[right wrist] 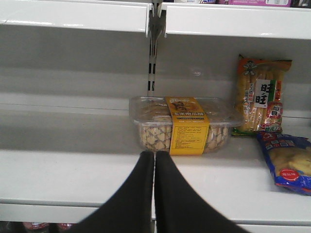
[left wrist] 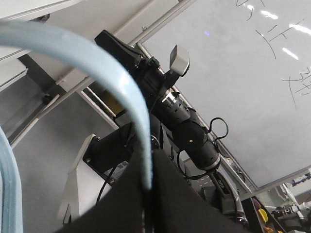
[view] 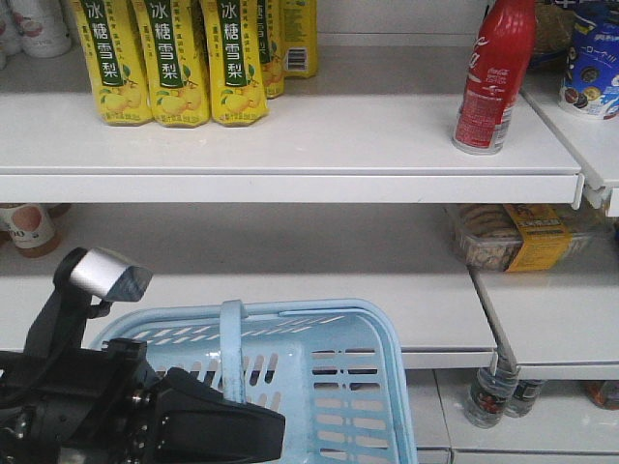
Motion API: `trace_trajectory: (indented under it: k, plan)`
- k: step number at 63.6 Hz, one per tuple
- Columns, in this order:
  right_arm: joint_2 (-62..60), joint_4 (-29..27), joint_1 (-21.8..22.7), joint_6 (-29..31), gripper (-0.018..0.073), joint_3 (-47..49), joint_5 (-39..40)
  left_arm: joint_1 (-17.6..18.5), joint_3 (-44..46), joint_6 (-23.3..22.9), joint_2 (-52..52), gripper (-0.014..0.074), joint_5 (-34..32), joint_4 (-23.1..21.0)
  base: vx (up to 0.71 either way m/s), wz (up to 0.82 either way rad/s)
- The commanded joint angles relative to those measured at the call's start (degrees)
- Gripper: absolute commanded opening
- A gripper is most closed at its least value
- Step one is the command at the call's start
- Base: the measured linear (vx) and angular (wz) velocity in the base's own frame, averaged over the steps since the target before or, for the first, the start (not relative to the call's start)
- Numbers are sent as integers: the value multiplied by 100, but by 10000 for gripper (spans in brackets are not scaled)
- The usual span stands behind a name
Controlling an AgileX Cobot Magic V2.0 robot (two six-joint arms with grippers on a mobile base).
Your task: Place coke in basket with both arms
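The coke (view: 493, 77), a slim all-red bottle, stands upright near the right end of the top shelf (view: 319, 145). The light blue basket (view: 338, 387) hangs low in front of the shelves. Its strap handle (view: 231, 348) runs down into my left gripper (view: 234, 408). In the left wrist view that gripper (left wrist: 148, 188) is shut on the handle (left wrist: 112, 73). My right gripper (right wrist: 154, 154) is shut with nothing in it. It points at the middle shelf, lower than the coke, which the right wrist view does not show. The right arm (left wrist: 187, 131) shows in the left wrist view.
Yellow-green drink bottles (view: 174, 58) fill the top shelf's left. A clear biscuit box with a yellow label (right wrist: 180, 126) sits right ahead of the right gripper, with snack bags (right wrist: 260, 94) beside it. A blue cup (view: 592, 58) stands right of the coke. A shelf bracket (view: 488, 309) slopes down right of the basket.
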State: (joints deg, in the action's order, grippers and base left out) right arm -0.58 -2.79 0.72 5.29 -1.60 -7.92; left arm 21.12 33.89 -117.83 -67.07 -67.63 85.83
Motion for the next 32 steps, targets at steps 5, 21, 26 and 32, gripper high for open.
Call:
trace_trajectory:
  k: [5,21,26,32]
  plan:
    - [-106,41,33,30,-5,-61,424,15,143,35,125,-6,-370,-478,3,0]
    - [-106,41,33,30,-5,-61,424,15,143,35,125,-6,-370,-478,4,-1]
    - [-106,41,33,30,-5,-61,424,15,143,35,125,-6,-370,-478,3,-1]
    - [-106,41,33,30,-5,-61,424,15,143,35,125,-6,-370,-478,3,0]
